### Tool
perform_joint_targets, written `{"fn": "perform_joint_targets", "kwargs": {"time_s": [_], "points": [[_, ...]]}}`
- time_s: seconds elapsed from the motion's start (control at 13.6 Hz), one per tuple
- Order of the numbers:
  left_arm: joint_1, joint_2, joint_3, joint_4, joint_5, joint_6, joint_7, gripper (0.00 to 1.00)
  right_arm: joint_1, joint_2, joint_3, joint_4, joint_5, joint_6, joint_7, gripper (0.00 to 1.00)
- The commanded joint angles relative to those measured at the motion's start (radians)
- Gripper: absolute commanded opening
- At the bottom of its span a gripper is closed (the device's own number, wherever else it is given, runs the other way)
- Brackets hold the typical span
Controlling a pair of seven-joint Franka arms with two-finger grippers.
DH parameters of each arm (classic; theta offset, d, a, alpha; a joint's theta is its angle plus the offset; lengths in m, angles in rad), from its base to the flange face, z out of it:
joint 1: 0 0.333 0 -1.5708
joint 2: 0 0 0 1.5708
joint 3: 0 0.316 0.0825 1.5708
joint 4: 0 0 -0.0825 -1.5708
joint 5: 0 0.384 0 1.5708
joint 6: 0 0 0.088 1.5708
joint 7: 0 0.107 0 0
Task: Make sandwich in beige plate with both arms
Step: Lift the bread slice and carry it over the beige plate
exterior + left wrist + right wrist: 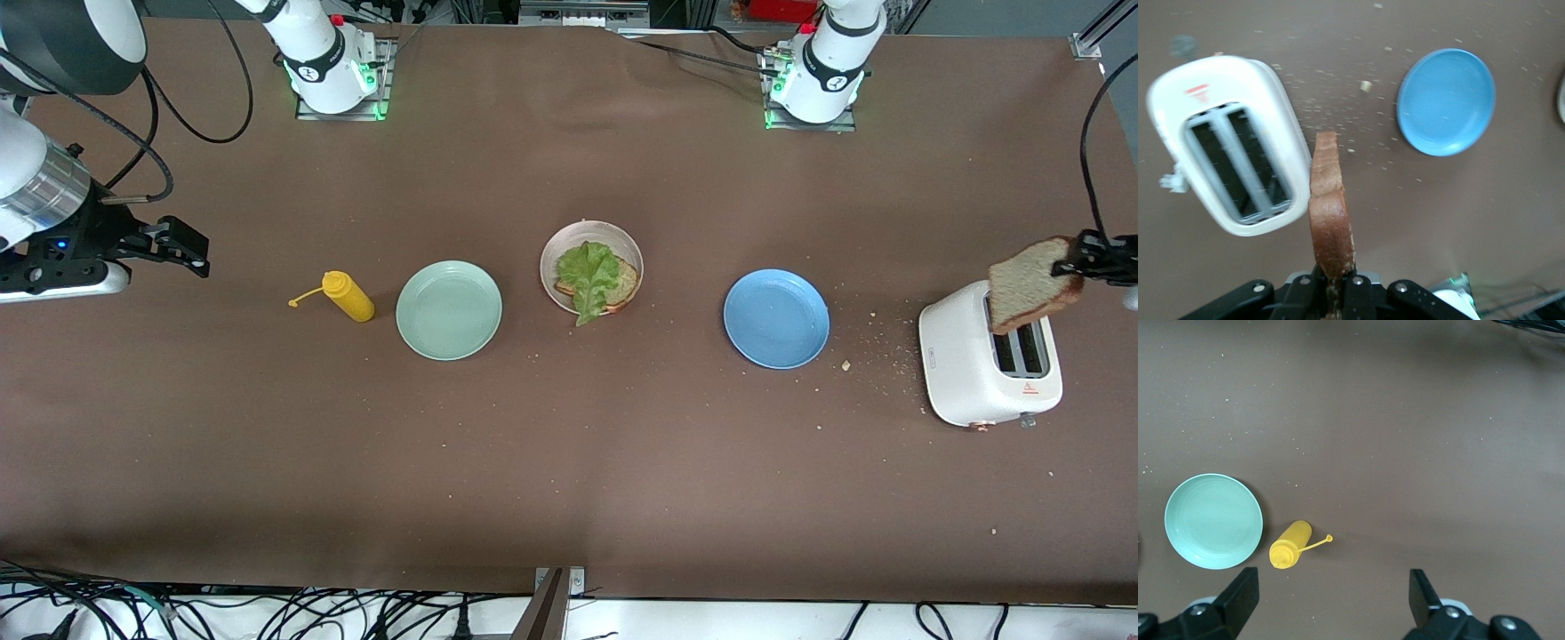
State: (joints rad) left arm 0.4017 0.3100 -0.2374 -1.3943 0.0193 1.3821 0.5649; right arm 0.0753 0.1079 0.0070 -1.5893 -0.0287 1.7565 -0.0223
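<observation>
One toast slice point(1031, 284) hangs edge-down, clamped in the left end effector point(1071, 265) over the toaster point(987, 373), with the beige plate point(560, 244) well off toward the table's middle, while the right end effector point(182, 249) waits open.

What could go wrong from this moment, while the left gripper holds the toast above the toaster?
1. The left gripper pinches the toast only at one edge, so the slice may tear or slip; crumbs already lie near the toaster.
2. The lettuce hangs over the rim of the beige plate, so setting the toast down may push it off.
The right gripper waits open near the mustard bottle.
</observation>
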Motion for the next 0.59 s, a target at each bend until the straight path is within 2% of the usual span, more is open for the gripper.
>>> {"fn": "perform_joint_targets", "kwargs": {"time_s": [0.0,0.22,0.51], "points": [[-0.151,0.009,0.004,0.031,0.031,-0.086,-0.026,0.00,-0.011,-0.019,0.011,-0.005,0.016,-0.006,0.021,1.00],[-0.268,0.012,-0.003,0.031,-0.014,-0.086,-0.080,0.00,-0.005,-0.010,0.008,-0.012,0.018,-0.008,0.030,1.00],[-0.349,0.059,-0.005,0.014,-0.229,-0.100,-0.186,0.00,0.000,-0.011,0.011,-0.012,0.018,-0.006,0.035,1.00]]}}
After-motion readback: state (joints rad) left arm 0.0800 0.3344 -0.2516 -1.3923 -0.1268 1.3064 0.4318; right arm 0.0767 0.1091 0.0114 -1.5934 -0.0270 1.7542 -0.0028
